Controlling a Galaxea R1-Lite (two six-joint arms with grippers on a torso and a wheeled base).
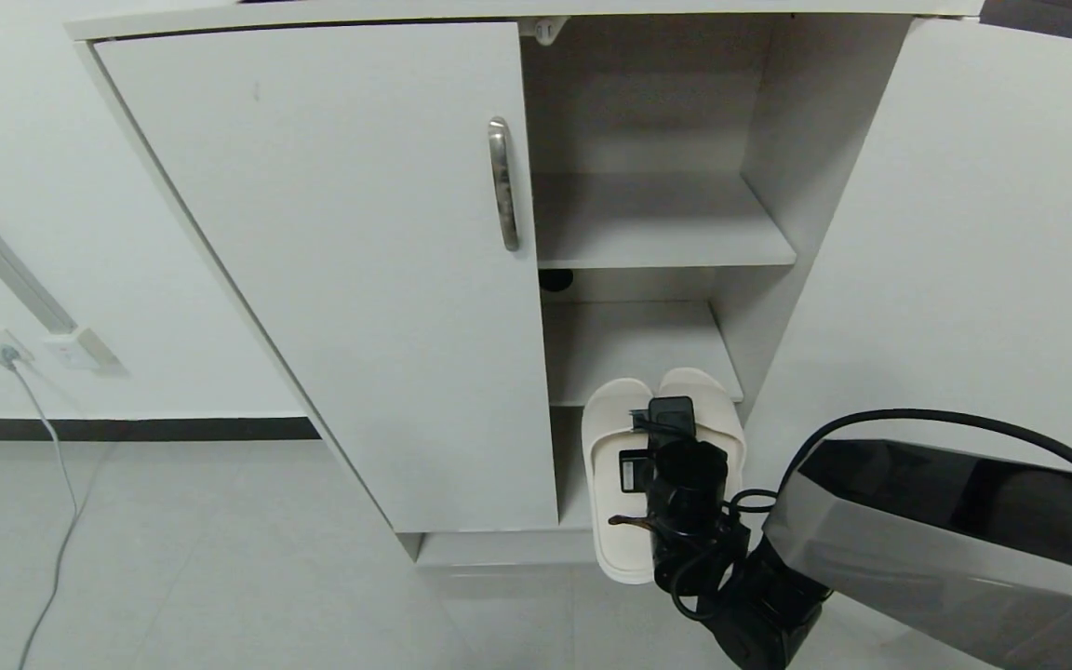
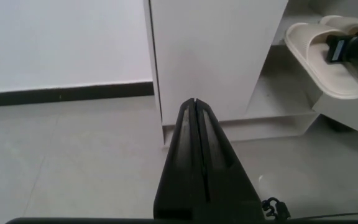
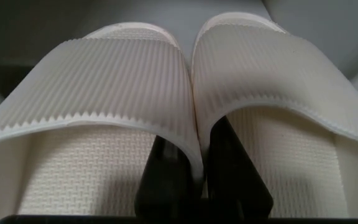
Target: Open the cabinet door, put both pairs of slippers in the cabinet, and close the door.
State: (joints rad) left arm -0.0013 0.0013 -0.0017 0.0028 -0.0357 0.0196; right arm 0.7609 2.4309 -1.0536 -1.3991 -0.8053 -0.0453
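Soft, even light, seemingly from above, fills the head view. It is bright on the closed door (image 1: 331, 261) and the floor (image 1: 173, 558), with a narrow glint down the handle (image 1: 502, 184). Inside the cabinet (image 1: 810, 140) it dims: the upper compartment greys toward its back, and the upper shelf (image 1: 657, 223) shades the back edge of the lower shelf (image 1: 634, 349). Straight cabinet edges lean outward toward the picture's sides. In the left wrist view the left end effector (image 2: 194, 106) is a dark, soft-edged mass near the lens. The right wrist view is dim. There the slippers (image 3: 104, 93) show crisp ribs, while the right end effector (image 3: 199, 163) is blurred black.
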